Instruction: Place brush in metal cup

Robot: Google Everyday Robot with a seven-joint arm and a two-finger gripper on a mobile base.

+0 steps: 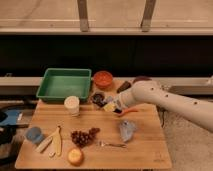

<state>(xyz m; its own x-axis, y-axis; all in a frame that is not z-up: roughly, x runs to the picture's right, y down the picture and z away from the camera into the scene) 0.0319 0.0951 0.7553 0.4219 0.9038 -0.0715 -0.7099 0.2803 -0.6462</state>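
The metal cup (97, 98), small, dark grey and round, stands on the wooden table (140, 150) just below the orange bowl (103, 79). My white arm reaches in from the right. My gripper (115, 106) is just right of the cup and is shut on the brush. The brush's pale yellow-cream head (109, 106) sticks out to the left, close beside the cup's right rim and outside it. Its black handle is mostly hidden in the gripper.
A green tray (64, 83) sits at the back left, with a cream-white cup (72, 105) in front of it. An orange item (129, 111) lies under the arm. A blue-grey round object (34, 134), long yellowish things, grapes (84, 137), an orange fruit (75, 156), a fork (112, 145) and a crumpled grey-blue thing (126, 130) lie along the front.
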